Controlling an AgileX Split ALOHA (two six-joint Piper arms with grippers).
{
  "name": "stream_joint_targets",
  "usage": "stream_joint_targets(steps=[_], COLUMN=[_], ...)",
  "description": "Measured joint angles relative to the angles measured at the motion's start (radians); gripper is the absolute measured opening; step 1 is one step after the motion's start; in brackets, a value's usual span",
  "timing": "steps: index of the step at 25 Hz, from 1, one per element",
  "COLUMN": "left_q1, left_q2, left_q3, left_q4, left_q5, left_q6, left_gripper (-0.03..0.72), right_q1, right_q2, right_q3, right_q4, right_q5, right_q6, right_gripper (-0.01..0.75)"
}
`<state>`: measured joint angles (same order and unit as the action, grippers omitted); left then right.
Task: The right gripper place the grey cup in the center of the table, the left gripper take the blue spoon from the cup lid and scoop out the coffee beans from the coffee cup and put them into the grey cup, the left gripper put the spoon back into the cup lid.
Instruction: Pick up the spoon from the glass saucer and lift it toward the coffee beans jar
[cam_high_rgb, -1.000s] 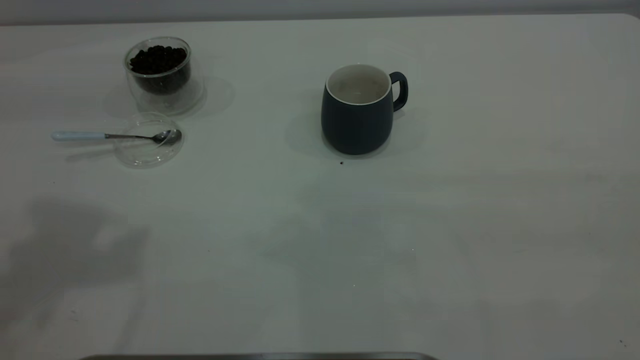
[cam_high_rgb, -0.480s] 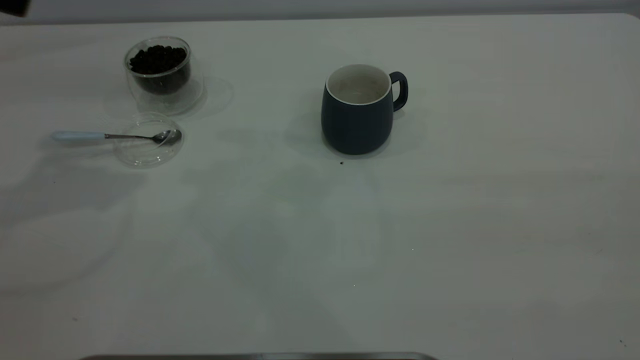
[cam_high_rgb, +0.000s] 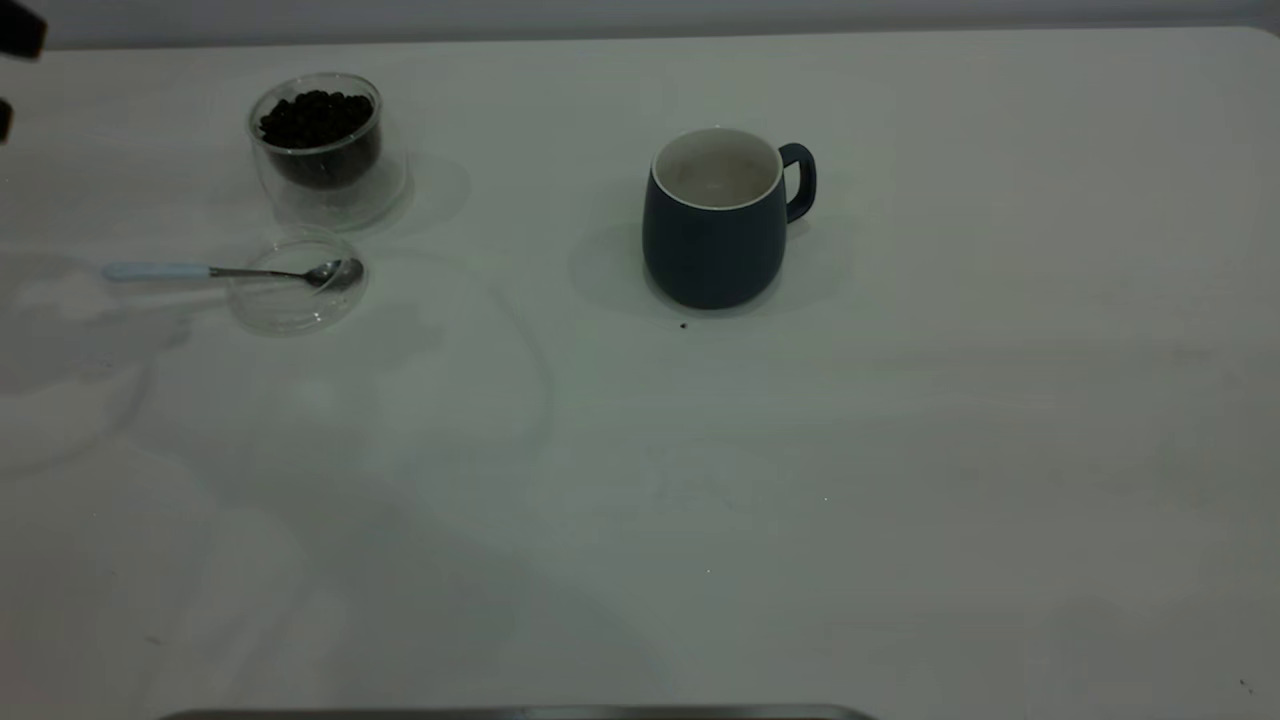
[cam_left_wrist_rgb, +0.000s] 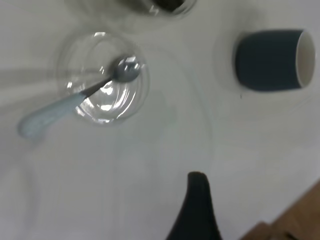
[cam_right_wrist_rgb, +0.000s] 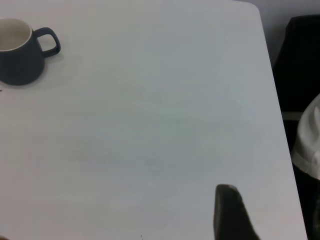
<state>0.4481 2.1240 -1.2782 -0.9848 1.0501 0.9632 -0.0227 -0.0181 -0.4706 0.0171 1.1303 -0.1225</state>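
Note:
The grey cup (cam_high_rgb: 715, 220) stands upright and empty near the middle of the table (cam_high_rgb: 900, 450), handle to the right; it also shows in the left wrist view (cam_left_wrist_rgb: 267, 60) and the right wrist view (cam_right_wrist_rgb: 20, 52). The coffee cup (cam_high_rgb: 318, 145), full of coffee beans (cam_high_rgb: 316, 115), stands at the far left. In front of it lies the cup lid (cam_high_rgb: 295, 280) with the blue spoon (cam_high_rgb: 160, 271) resting across it, bowl in the lid, handle pointing left. The left gripper (cam_high_rgb: 14, 35) shows as black bits at the far left edge; one finger (cam_left_wrist_rgb: 197, 205) hangs above bare table, apart from the spoon (cam_left_wrist_rgb: 55, 112). One right finger (cam_right_wrist_rgb: 227, 210) shows over bare table.
A tiny dark speck (cam_high_rgb: 683, 325) lies just in front of the grey cup. The table's right edge (cam_right_wrist_rgb: 280, 130) shows in the right wrist view, with dark objects (cam_right_wrist_rgb: 302, 55) beyond it. A brown surface (cam_left_wrist_rgb: 295, 220) shows close to the camera in the left wrist view.
The left arm's black end has come into view at the far left corner and moved lower. Its shadow has swept left across the table. Cups, lid and spoon have not moved.

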Motion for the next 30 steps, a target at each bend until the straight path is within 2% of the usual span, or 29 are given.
stream_joint_targets(steps=[5,15,24,30], left_q1=[0.034,0.103,0.103,0.099], left_q2=[0.121,0.229,0.405,0.484], left_q3=[-0.082,-0.141,-0.269,-0.336], left_q4=[0.041,0.164,0.146,0.081], left_q5=[0.083,0.059,0.08,0.099], left_q6=[0.01,0.016,0.008,0.05], left_gripper=[0.712,0.712,0.704,0.699], right_q1=[0.0,0.0,0.0,0.0], right_q2=[0.0,0.0,0.0,0.0], right_q3=[0.0,0.0,0.0,0.0], right_q4=[0.0,0.0,0.0,0.0], right_q5=[0.0,0.0,0.0,0.0], right_q6=[0.0,0.0,0.0,0.0], right_gripper=[0.363,0.363,0.363,0.363])
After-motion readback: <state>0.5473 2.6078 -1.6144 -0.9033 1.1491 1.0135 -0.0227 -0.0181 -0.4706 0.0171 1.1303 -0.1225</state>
